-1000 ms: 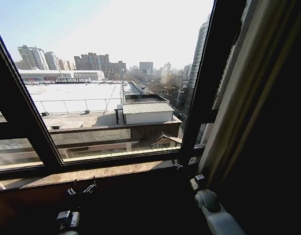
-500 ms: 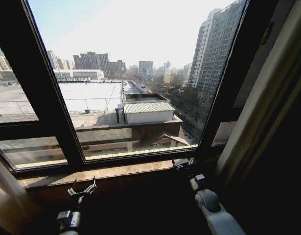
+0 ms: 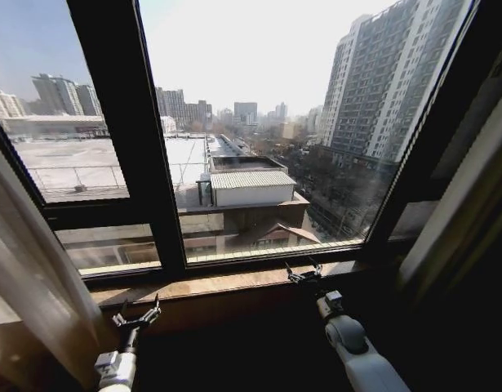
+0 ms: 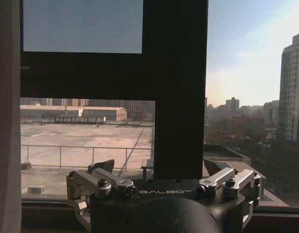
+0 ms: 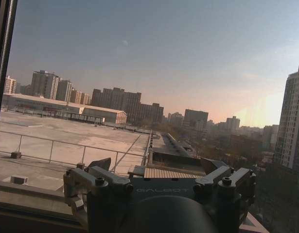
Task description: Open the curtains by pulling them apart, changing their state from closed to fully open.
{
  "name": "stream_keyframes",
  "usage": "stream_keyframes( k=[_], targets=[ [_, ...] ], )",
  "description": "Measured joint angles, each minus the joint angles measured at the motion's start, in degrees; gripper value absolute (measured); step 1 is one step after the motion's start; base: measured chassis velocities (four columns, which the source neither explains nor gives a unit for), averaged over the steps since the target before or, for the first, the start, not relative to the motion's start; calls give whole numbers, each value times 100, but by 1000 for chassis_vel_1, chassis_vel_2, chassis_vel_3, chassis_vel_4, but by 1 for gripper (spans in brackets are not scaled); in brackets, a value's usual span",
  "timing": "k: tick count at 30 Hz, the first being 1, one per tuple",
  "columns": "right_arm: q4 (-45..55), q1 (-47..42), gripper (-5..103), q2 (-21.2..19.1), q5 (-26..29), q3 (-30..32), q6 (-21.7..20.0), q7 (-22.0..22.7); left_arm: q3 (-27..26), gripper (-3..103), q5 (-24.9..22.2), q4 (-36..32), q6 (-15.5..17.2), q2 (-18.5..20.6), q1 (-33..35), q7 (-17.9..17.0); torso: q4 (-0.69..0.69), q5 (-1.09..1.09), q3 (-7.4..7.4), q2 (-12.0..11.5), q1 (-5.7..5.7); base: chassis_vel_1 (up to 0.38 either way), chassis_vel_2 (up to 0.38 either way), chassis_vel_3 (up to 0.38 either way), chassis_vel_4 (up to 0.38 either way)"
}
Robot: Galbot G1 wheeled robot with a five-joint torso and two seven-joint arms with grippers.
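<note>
The curtains are parted to the sides of the window. One sheer cream panel [image 3: 30, 278] hangs at the left; in the left wrist view it is a pale strip of curtain [image 4: 6, 121] at the picture's edge. A second cream panel [image 3: 467, 212] hangs at the right. My left gripper [image 3: 137, 315] is low in front of the sill, open and holding nothing, a short way right of the left panel. My right gripper [image 3: 304, 273] is at the sill, also open and empty, well left of the right panel. Both wrist views look past open fingers [image 4: 98, 177] [image 5: 96, 177] at the glass.
A dark window frame with a thick upright post [image 3: 136, 139] stands behind the brown sill [image 3: 226, 286]. A dark heavy drape [image 3: 479, 335] fills the far right beside the right panel. The wall under the sill is in shadow.
The window frame and curtains have shifted right, so the camera has moved left. The left curtain panel has come into view and the right panel sits farther to the edge. Both grippers stay open.
</note>
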Motion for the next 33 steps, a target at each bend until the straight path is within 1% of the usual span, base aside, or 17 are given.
stream_keyframes(
  k=[1, 6, 11, 15, 18, 21, 25, 27, 28, 31, 33],
  targets=[
    [0, 0, 100, 0, 0, 0, 0, 0, 0, 100, 0, 0, 0, 0, 0, 0, 1, -2, 0, 0, 1, 345, 306, -381, -317],
    [0, 0, 100, 0, 0, 0, 0, 0, 0, 100, 0, 0, 0, 0, 0, 0, 2, 2, 0, 0, 0, 398, 338, -382, -336],
    [0, 0, 100, 0, 0, 0, 0, 0, 0, 100, 0, 0, 0, 0, 0, 0, 0, -2, 0, 0, -1, 371, 339, -399, -334],
    [0, 0, 100, 0, 0, 0, 0, 0, 0, 100, 0, 0, 0, 0, 0, 0, 1, 4, 0, 0, 0, 400, 328, -399, -312],
    [0, 0, 100, 0, 0, 0, 0, 0, 0, 100, 0, 0, 0, 0, 0, 0, 2, -2, 0, 0, 0, 317, 302, -318, -298],
    [0, 0, 100, 0, 0, -1, 0, 0, -1, 100, 0, 0, 0, 0, 0, -1, 2, 0, 0, 0, -1, 249, 264, -267, -259],
    [1, 0, 100, 1, 0, -1, 0, 0, -2, 100, 0, 1, 0, 1, 0, -2, 3, -5, 0, 0, 0, 128, 117, -117, -113],
    [1, 0, 100, 1, 0, -1, 0, 0, -2, 100, 0, 0, 0, 1, 0, -2, 2, -4, 0, 0, 0, 0, 0, 0, 0],
    [1, 0, 100, 0, 0, 0, 0, 0, 0, 100, 0, 0, 0, 0, 0, -2, 1, 2, 0, 0, 0, 0, 0, 0, 0],
    [1, 0, 100, -2, 0, 1, 0, 0, 1, 100, 0, 0, 0, -1, 0, -1, 0, 7, 0, 0, 0, -14, -23, 13, 11],
    [1, 0, 100, -3, 0, 3, 0, 0, 2, 100, 0, 0, 0, -2, 0, 1, 0, 1, 0, 0, 0, -47, -74, 56, 37]
  ],
)
